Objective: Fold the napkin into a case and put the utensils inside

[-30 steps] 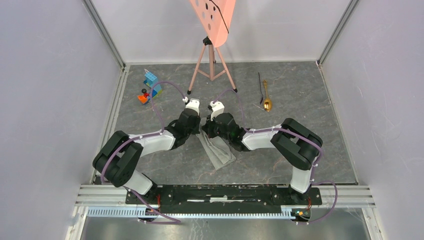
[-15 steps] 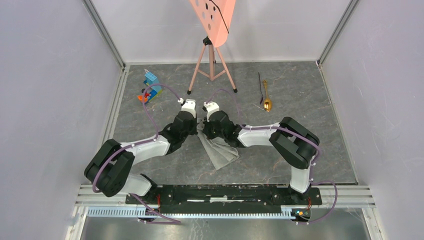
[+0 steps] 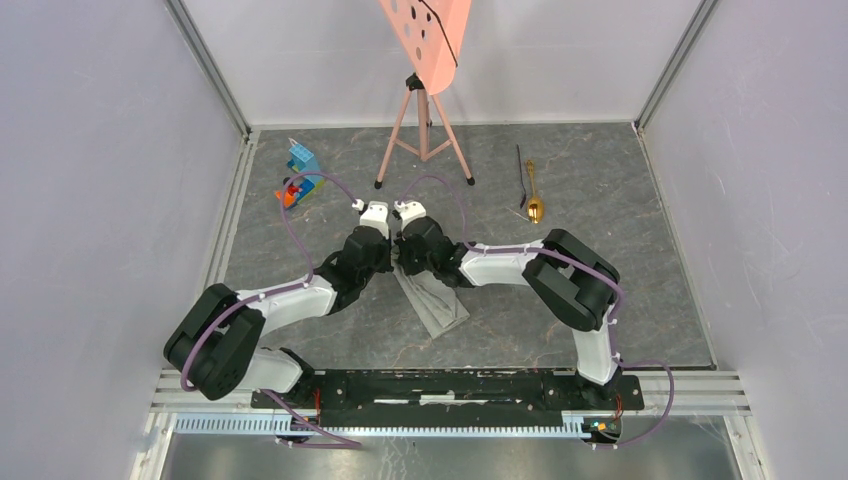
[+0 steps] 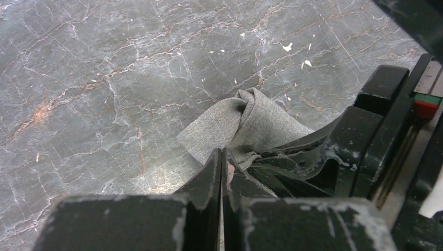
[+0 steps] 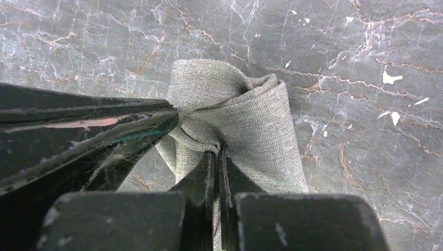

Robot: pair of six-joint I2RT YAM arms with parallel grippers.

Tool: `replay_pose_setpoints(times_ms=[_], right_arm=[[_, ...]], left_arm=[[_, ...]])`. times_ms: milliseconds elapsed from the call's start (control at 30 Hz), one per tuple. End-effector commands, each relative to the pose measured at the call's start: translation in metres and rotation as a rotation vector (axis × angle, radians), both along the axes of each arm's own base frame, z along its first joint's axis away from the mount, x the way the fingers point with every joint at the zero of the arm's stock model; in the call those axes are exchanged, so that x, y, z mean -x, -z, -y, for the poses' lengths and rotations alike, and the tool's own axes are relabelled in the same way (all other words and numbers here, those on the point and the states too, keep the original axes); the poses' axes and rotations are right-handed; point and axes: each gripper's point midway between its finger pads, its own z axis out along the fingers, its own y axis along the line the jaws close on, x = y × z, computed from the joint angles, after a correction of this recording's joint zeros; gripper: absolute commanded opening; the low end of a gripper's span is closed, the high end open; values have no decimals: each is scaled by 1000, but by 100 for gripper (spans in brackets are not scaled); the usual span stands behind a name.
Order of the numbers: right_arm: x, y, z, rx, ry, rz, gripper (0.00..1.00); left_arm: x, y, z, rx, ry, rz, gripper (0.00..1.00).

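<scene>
The light-grey napkin lies as a narrow folded strip on the table's middle, its far end bunched between both grippers. My left gripper is shut on that end; its wrist view shows the cloth pinched at the closed tips. My right gripper is shut on the same end; its wrist view shows the cloth held in closed jaws. The gold spoon and the thin black utensil lie side by side at the far right, away from both grippers.
A pink perforated board on a tripod stands at the far middle. Blue and red toy blocks sit at the far left. Grey walls close in the table on both sides.
Both grippers have stayed nearly in place, still holding the napkin's far end. The two wrists now sit closer together.
</scene>
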Motion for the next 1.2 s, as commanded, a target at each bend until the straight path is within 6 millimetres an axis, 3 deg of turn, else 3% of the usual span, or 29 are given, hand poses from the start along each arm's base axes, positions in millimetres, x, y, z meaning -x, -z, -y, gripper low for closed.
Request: replay_pose_setpoints(times_ms=[0,200,500,767,1000,1167], right_arm=[[-10,-21,-14,-80,-42,89,2],[8,-32,-10,-171,-150,135,26],[13,-39,-6,-172,-173,151,37],[4,-34,-20,-178,-168,140,35],[-9,-24,-28,-173,-119,118,20],[-9,-16,-31,-167,-119,98,19]], left_arm=[[-7,-16,6,74,-32,48,2],[-8,-17,2,69,-45,46,2],[-10,-11,5,68,-37,25,2],[-8,-17,7,85,-27,30,2],[-6,-15,7,90,-25,25,2],[-7,-18,5,90,-33,31,2]])
